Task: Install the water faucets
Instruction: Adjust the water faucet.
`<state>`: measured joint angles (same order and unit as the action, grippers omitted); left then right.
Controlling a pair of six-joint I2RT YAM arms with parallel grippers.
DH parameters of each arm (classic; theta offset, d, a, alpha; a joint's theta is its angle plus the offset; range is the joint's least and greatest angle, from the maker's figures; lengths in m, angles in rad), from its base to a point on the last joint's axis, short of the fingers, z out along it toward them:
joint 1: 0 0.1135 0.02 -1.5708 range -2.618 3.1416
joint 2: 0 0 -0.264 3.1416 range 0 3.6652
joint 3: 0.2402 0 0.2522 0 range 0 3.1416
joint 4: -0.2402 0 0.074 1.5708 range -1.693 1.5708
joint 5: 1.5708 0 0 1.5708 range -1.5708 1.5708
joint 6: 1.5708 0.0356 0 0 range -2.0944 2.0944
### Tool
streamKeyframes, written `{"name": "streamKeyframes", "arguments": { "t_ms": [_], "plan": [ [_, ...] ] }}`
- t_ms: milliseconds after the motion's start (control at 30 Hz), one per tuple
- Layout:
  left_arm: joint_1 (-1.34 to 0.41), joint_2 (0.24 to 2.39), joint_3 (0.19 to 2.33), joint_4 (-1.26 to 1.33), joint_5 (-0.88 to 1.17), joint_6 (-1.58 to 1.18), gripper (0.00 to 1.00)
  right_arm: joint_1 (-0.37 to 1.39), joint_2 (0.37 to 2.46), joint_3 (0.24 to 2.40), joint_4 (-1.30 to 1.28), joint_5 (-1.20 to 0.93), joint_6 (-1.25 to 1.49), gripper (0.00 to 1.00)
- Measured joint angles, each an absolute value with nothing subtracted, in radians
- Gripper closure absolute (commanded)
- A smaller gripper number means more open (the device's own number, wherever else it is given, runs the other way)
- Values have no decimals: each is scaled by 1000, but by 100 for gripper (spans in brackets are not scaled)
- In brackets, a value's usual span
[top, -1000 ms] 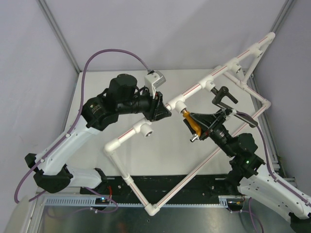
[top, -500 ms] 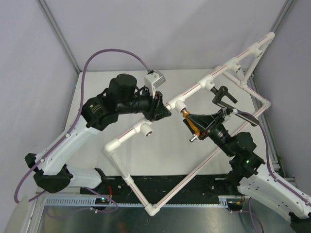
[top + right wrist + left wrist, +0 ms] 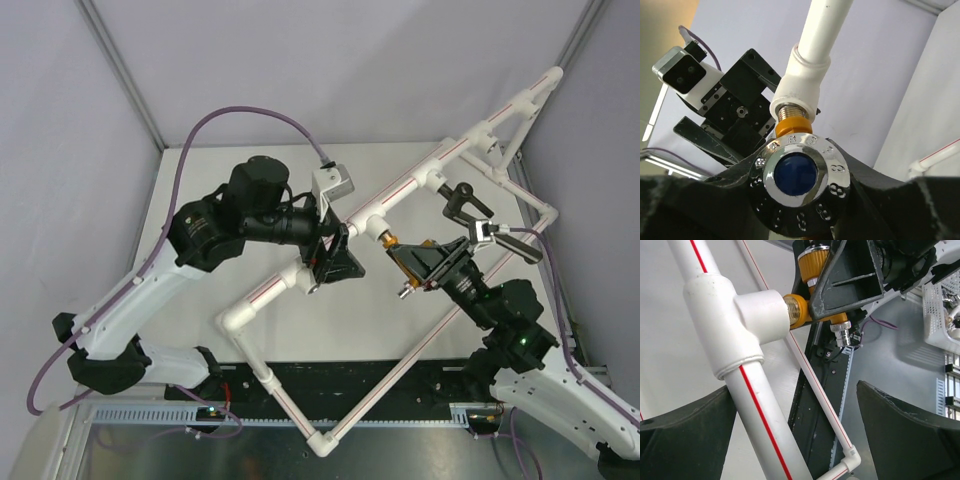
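The orange-brass faucet (image 3: pixel 392 250) has its threaded end in a tee socket (image 3: pixel 367 222) of the white pipe frame (image 3: pixel 270 292). My right gripper (image 3: pixel 420 262) is shut on it. In the right wrist view the fingers flank the silver knob with the blue centre (image 3: pixel 795 172), and bare thread (image 3: pixel 791 111) shows under the socket (image 3: pixel 799 92). My left gripper (image 3: pixel 335 262) stands open astride the pipe just below that tee. In the left wrist view its fingers (image 3: pixel 685 440) stand wide apart, with the pipe (image 3: pixel 760 410) running close beside the left one. The black faucet (image 3: pixel 462 200) sits in a socket farther along.
The pipe frame spans the table diagonally, with a corner elbow (image 3: pixel 322 440) over the black rail (image 3: pixel 400 385) at the near edge. Grey walls and metal posts close in the back and sides. A purple cable (image 3: pixel 215 125) loops above the left arm.
My left gripper has opened and let go of the pipe, sliding a little down along it. The pipe frame has shifted slightly. The right gripper still holds the orange-brass faucet, turned a bit.
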<state>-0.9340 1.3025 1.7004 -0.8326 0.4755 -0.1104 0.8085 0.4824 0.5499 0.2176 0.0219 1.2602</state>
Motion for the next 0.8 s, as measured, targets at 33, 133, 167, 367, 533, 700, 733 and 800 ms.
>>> {"name": "streamKeyframes", "arguments": {
  "t_ms": [33, 133, 167, 367, 533, 700, 733, 800],
  "plan": [
    [-934, 1305, 1708, -841, 479, -104, 0, 809, 470, 550, 210, 23, 1232, 100],
    [-934, 1308, 1730, -870, 479, -97, 0, 808, 446, 554, 194, 28, 1167, 100],
    [-934, 1308, 1739, -881, 479, -95, 0, 808, 442, 557, 188, 28, 1143, 100],
    [-913, 1303, 1778, -911, 476, -86, 0, 807, 437, 615, 134, -38, 983, 100],
    [-842, 1260, 1831, -898, 486, -87, 0, 807, 448, 686, 86, -144, 825, 100],
    [-799, 1189, 1901, -884, 500, -86, 5, 808, 467, 755, 44, -279, 601, 100],
    [-798, 1179, 1914, -879, 514, -86, 8, 809, 467, 762, 38, -300, 560, 100],
    [-798, 1171, 1934, -870, 558, -90, 20, 813, 467, 773, 31, -344, 449, 100]
  ]
}}
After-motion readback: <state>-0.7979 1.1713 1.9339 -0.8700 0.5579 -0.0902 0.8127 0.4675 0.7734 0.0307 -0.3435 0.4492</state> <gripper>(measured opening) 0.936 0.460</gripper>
